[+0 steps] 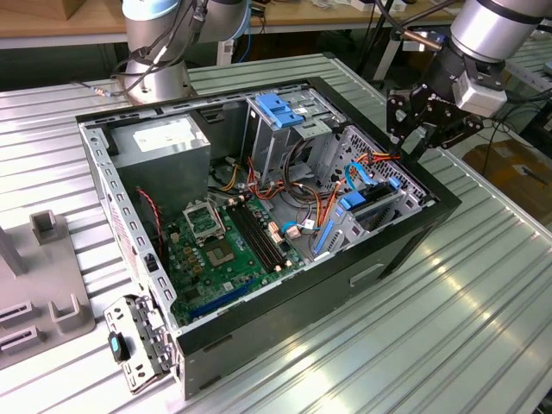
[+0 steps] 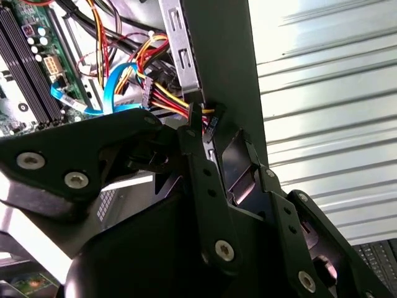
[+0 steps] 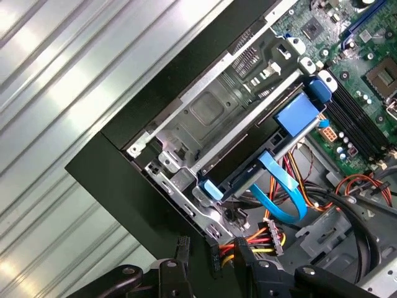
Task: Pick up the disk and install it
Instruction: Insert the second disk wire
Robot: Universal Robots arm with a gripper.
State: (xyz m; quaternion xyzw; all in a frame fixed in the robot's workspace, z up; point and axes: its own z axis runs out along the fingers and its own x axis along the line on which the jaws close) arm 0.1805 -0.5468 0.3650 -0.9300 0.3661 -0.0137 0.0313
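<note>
Black linkage hand (image 1: 412,138): hangs open and empty just above the corner of the open black computer case (image 1: 405,237) at the exterior view's right, fingers tilted down towards the grey metal drive cage (image 1: 392,185), wrist angled in from over the ribbed metal surface (image 1: 483,310). Stands near but apart from the flat blue-framed disk (image 1: 373,200), lodged on edge in that cage and probably seated, judging by blue carrier tabs flush with the rails and a light blue flat cable (image 3: 282,192) looping beside it.
</note>
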